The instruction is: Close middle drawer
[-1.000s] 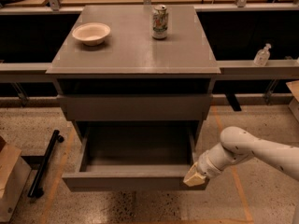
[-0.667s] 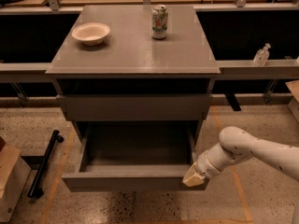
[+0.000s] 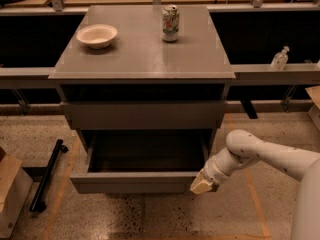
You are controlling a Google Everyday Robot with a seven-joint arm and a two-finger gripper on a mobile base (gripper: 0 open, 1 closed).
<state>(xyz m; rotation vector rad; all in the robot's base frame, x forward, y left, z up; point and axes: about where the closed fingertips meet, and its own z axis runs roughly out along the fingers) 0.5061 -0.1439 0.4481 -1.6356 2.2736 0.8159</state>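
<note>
Middle drawer [image 3: 135, 182]: pulled well out of the grey cabinet, toward 6 o'clock. Its inside is dark. Its flat front sits low in the view, below the upper front.
Gripper [image 3: 202, 185]: at the right end of the drawer front, at about 5 o'clock in the view. Its cream tip lies against the front's right corner.
Jaw state: closed; nothing is seen held.
Arm [image 3: 265, 156]: white, coming in from 4 o'clock and bent at a rounded joint just right of the drawer.
Upper front [image 3: 142, 115]: grey, set back in the cabinet, at 12 o'clock from the open drawer, with a dark gap above it.
Cabinet top [image 3: 145, 56]: flat and grey.
Bowl [image 3: 96, 35]: pale, on the top toward 10 o'clock.
Can [image 3: 170, 22]: upright, on the top toward 12 o'clock, well apart from the bowl.
Bottle [image 3: 279, 59]: small and clear, on the ledge at 2 o'clock.
Black bar [image 3: 47, 176]: lying on the floor at 8 o'clock, beside a cardboard box [image 3: 10, 186].
</note>
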